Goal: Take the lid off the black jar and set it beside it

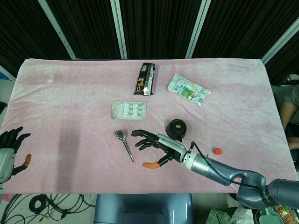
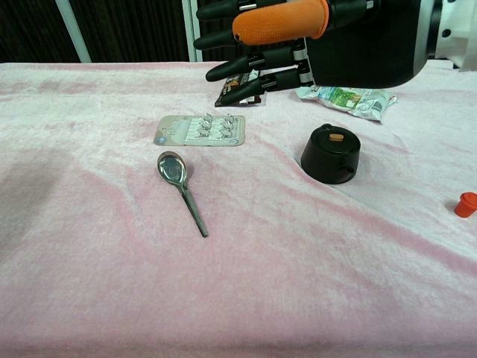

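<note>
The black jar (image 1: 176,129) (image 2: 331,154) stands upright on the pink cloth right of centre, its black lid with a small tan knob (image 2: 336,137) still seated on top. My right hand (image 1: 156,146) (image 2: 298,41) hovers just left of the jar and nearer me, its dark fingers spread and its orange-tipped thumb out, holding nothing. It is not touching the jar. At the table's left front edge my left hand (image 1: 10,150) hovers with its fingers spread and nothing in it; the chest view does not show it.
A metal spoon (image 1: 124,143) (image 2: 181,189) lies left of my right hand. A card of small clear hooks, a dark snack bar wrapper (image 1: 145,79) and a white-green packet (image 1: 188,89) (image 2: 344,99) lie farther back. A small red cap (image 1: 217,150) (image 2: 466,203) sits right of the jar.
</note>
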`<state>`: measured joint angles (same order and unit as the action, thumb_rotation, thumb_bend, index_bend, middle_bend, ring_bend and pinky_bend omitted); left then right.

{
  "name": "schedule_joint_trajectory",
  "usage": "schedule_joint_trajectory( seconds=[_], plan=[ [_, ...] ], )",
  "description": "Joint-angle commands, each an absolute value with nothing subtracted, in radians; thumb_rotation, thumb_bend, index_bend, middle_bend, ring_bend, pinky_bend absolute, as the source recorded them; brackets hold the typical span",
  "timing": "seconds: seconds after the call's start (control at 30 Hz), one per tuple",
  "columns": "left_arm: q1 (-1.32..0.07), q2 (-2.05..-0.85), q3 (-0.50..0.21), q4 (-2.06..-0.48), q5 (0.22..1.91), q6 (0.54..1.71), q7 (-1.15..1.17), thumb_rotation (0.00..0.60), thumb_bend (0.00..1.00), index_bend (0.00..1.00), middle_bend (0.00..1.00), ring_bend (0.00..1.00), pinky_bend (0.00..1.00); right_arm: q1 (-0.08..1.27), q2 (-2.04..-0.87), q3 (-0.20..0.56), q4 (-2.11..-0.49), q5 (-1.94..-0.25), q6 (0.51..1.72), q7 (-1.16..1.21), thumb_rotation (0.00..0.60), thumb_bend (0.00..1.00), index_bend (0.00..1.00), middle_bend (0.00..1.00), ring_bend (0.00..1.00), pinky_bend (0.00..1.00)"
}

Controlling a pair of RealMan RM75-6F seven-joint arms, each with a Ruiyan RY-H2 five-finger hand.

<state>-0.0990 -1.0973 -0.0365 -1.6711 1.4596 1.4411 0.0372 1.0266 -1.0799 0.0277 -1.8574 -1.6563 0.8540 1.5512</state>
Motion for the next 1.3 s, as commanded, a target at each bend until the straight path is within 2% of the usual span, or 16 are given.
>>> schedule_joint_trajectory(
  seconds=[0.03, 0.93, 1.13, 1.2, 1.3],
  plan=[
    [-0.099, -1.097, -0.037, -1.672, 1.459, 1.440, 0.038, 0.600, 0.42, 0.18, 0.03, 0.00, 0.02, 1.025, -1.077, 0.028, -1.859, -1.658, 0.857, 1.549, 0.600, 0.18, 0.09, 0.06, 0.19, 0.20],
    [-0.098, -1.094, -0.036, -1.673, 1.456, 1.439, 0.036, 0.600, 0.42, 0.18, 0.03, 0.00, 0.02, 1.023, -1.064, 0.027, -1.854, -1.650, 0.846, 1.509, 0.600, 0.18, 0.09, 0.06, 0.19, 0.20],
    [-0.098, -1.093, -0.037, -1.674, 1.455, 1.439, 0.034, 0.600, 0.42, 0.18, 0.03, 0.00, 0.02, 1.017, -1.040, 0.014, -1.798, -1.607, 0.782, 1.262, 0.600, 0.17, 0.09, 0.09, 0.20, 0.20],
    [-0.098, -1.093, -0.036, -1.674, 1.454, 1.438, 0.035, 0.600, 0.42, 0.18, 0.03, 0.00, 0.02, 1.009, -1.033, 0.014, -1.773, -1.548, 0.751, 1.105, 0.600, 0.17, 0.11, 0.11, 0.21, 0.20],
    [-0.099, -1.094, -0.036, -1.674, 1.456, 1.437, 0.038, 0.600, 0.42, 0.18, 0.03, 0.00, 0.02, 0.980, -1.052, 0.023, -1.730, -1.395, 0.756, 0.745, 0.600, 0.17, 0.15, 0.13, 0.21, 0.20]
  ],
)
